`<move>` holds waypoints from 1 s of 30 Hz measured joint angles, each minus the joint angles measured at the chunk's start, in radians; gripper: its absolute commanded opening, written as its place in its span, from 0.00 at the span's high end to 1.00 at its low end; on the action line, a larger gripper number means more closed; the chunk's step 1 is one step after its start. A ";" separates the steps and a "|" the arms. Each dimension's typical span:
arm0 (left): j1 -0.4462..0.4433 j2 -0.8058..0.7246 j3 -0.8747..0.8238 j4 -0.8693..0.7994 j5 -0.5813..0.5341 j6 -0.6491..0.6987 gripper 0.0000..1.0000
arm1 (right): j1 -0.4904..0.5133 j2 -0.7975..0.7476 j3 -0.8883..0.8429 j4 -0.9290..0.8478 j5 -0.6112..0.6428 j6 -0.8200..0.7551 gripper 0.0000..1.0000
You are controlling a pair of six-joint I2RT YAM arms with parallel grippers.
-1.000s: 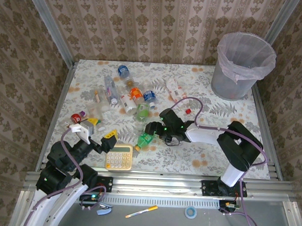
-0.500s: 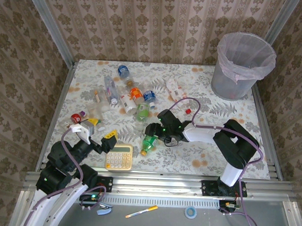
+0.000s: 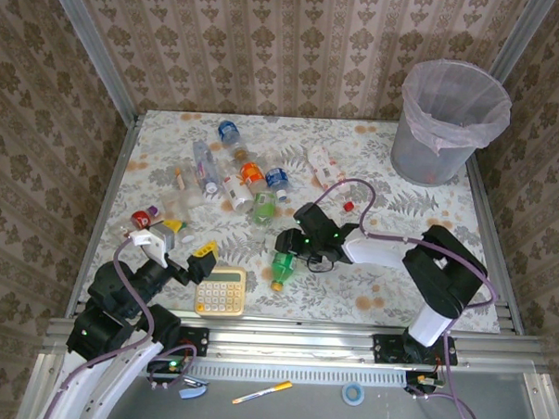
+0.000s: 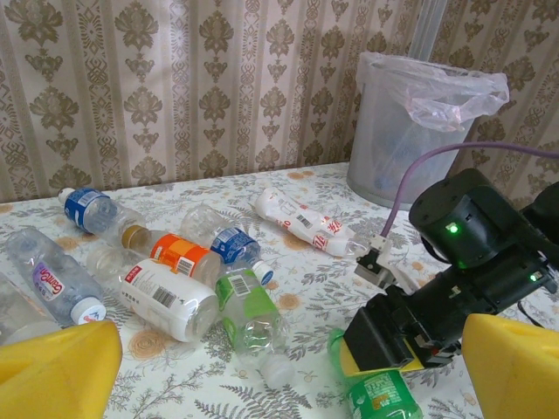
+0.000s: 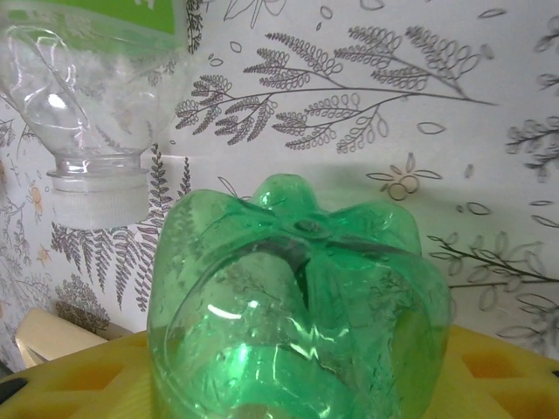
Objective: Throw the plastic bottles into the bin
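The left fingers are held spread wide, with nothing between them, just left of the yellow calculator on the table. Just right of the calculator, a green bottle is pinched by the right fingers. Its moulded base is shown close up in the right wrist view, its cap end from above. Beyond the calculator, the other plastic bottles are scattered. Far beyond and to the right of the calculator, the bag-lined bin is stood; its contents cannot be made out.
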 measured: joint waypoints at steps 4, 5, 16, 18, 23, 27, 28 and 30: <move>0.000 0.000 0.000 0.000 0.000 0.000 0.00 | 0.000 -0.069 -0.019 -0.033 0.037 -0.027 0.46; 0.000 0.000 0.000 0.000 0.000 0.000 0.00 | 0.000 -0.087 -0.021 -0.042 0.047 -0.036 0.46; 0.000 0.000 0.000 0.000 0.000 0.000 0.00 | 0.000 -0.384 -0.045 -0.162 0.199 -0.142 0.52; 0.000 0.000 0.000 0.000 0.000 0.000 0.00 | 0.000 -0.443 -0.047 -0.186 0.233 -0.162 0.53; 0.000 0.000 0.000 0.000 0.000 0.000 0.00 | -0.003 -0.613 -0.063 -0.252 0.325 -0.220 0.55; 0.000 0.000 0.000 0.001 0.000 0.000 0.00 | -0.026 -0.763 -0.068 -0.311 0.394 -0.274 0.56; 0.000 0.000 0.000 0.001 0.000 0.000 0.00 | -0.037 -0.797 -0.068 -0.324 0.409 -0.285 0.57; 0.000 0.003 0.000 0.001 0.000 0.000 0.00 | -0.068 -0.865 -0.068 -0.350 0.437 -0.316 0.58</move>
